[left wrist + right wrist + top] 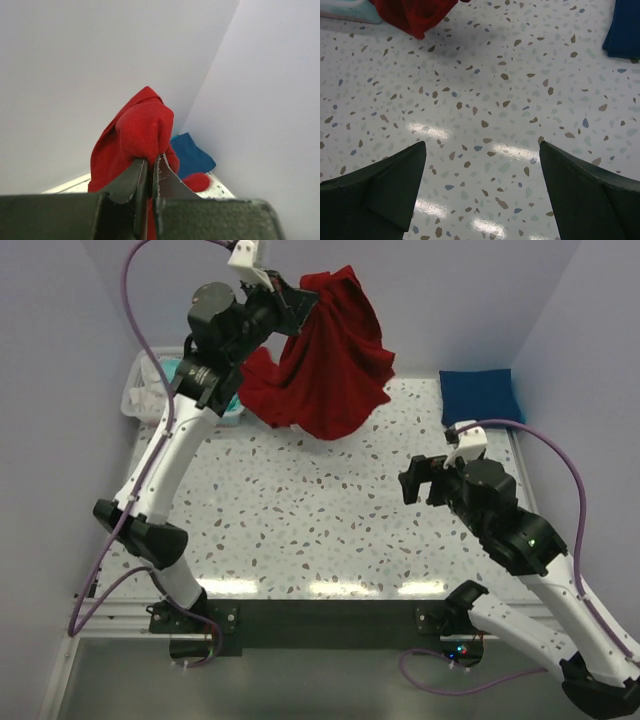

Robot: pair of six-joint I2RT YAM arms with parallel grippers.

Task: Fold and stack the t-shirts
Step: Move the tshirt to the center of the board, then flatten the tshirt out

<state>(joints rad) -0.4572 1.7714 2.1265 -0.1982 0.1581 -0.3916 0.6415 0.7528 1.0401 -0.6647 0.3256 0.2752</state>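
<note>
My left gripper (298,302) is raised high at the back left and shut on a bunch of the deep red t-shirt (330,365). The shirt hangs crumpled from it, its lower edge near the table top. In the left wrist view the fingertips (145,167) pinch the red t-shirt (140,132). The royal blue t-shirt (482,395) lies folded at the far right corner and shows behind the red one as the blue t-shirt (192,156). Teal cloth (228,406) shows at the basket, mostly hidden by my left arm. My right gripper (420,480) hovers open over bare table, as the right gripper (482,147) shows, holding nothing.
A white mesh basket (145,390) stands at the far left edge of the speckled table (320,510). Walls close in at the back and both sides. In the right wrist view the red t-shirt (415,15) hangs at top left and the blue t-shirt (625,30) at top right.
</note>
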